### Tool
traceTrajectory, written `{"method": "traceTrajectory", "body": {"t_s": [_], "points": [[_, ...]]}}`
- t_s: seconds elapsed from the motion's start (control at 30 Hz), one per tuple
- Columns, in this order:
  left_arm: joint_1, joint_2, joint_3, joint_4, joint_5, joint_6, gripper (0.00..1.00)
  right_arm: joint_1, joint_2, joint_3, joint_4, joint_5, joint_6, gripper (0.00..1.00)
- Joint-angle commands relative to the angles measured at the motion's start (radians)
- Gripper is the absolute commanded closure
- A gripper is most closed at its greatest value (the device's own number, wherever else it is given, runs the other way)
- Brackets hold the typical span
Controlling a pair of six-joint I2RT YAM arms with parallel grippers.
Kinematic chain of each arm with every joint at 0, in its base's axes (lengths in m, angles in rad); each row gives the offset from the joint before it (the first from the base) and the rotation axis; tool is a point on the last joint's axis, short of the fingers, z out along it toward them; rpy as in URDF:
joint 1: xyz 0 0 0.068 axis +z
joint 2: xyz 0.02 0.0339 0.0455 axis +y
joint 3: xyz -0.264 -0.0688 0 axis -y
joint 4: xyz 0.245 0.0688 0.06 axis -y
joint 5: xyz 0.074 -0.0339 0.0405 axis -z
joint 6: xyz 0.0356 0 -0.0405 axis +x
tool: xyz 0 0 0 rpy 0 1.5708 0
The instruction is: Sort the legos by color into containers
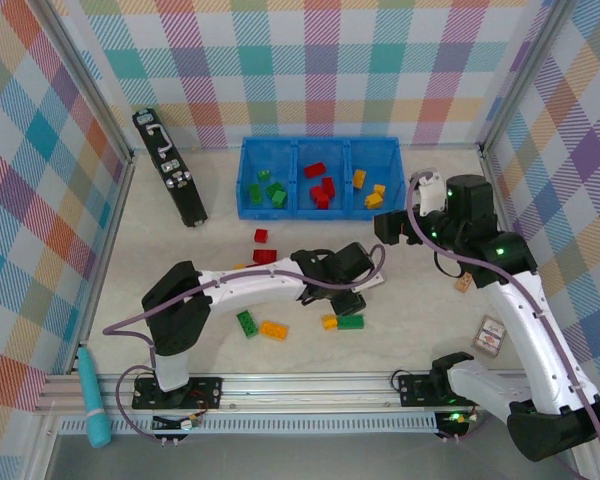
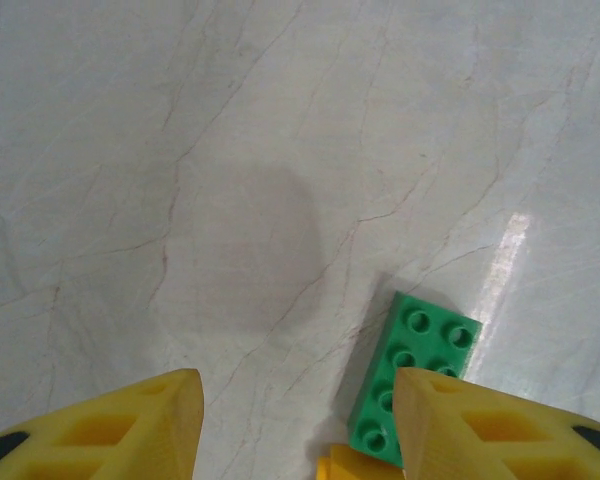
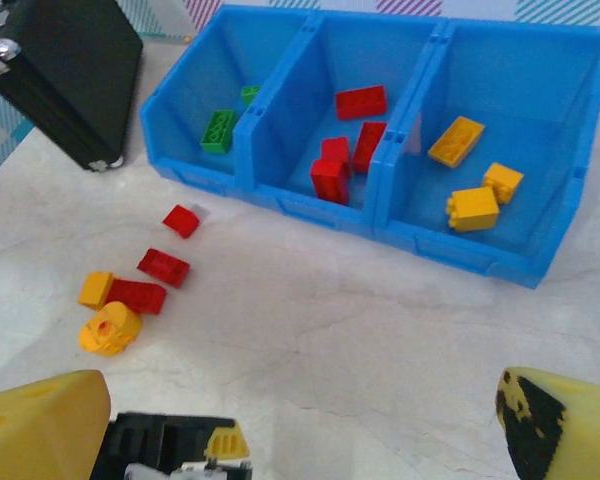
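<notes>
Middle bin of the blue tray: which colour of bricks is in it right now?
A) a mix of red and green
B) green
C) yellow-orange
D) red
D: the middle bin holds red bricks alone; the green bricks lie in the left bin and the yellow-orange bricks in the right bin.

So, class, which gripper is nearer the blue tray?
Right. The right gripper hangs in front of the right end of the blue tray; the left gripper sits farther from it, by a green brick.
</notes>
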Motion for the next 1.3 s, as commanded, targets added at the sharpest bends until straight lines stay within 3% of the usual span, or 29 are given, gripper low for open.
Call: {"method": "traceTrajectory", "body": {"t_s": [0.0,0.47,0.73,0.97,1.27], "points": [[-0.049,0.041,-0.006,0.013,0.006,0.040,0.47,-0.002,0.022,0.046,0.015,0.053,0.038,0.01],[-0.071,0.096,-0.005,-0.012,0.004,0.106,0.49,-0.028,0.091,0.096,-0.008,-0.012,0.091,0.01],[-0.073,0.126,-0.011,-0.014,-0.007,0.120,0.50,-0.059,0.134,0.148,-0.004,-0.154,0.146,0.01],[-0.072,0.156,-0.014,-0.024,0.021,0.127,0.50,-0.066,0.157,0.144,-0.006,-0.145,0.155,0.01],[-0.072,0.195,-0.004,-0.024,-0.040,0.139,0.48,-0.070,0.166,0.141,-0.010,-0.142,0.151,0.01]]}}
